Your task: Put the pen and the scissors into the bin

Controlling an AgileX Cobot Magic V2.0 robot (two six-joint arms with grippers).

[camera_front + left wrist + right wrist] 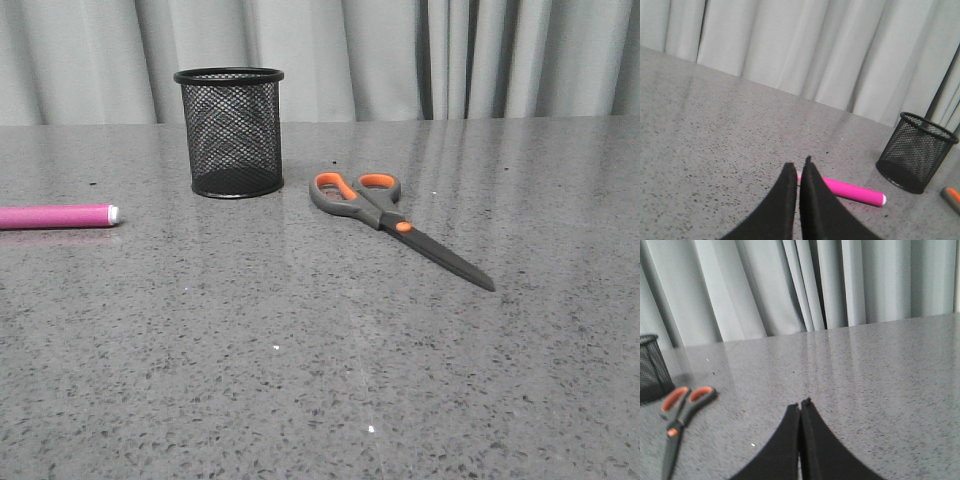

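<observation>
Scissors [398, 221] lay flat on the speckled grey worktop [300, 380], nearest the front camera. Their dark blades were shut and pointed toward the camera and to the right. Their grey loops, orange inside, lay just right of the bin [231, 132]. That bin was a round black cup made of wire mesh, standing upright. Well to its left lay the pen [57, 216], a fat, smooth pink tube with a small white tip pointing at the bin. Left fingers [799, 172] were black and pointed, pressed together, holding nothing, short of the pen. Right fingers [800, 410] were pressed together too, holding nothing. Pale grey curtains [400, 50] hung in folds behind.
</observation>
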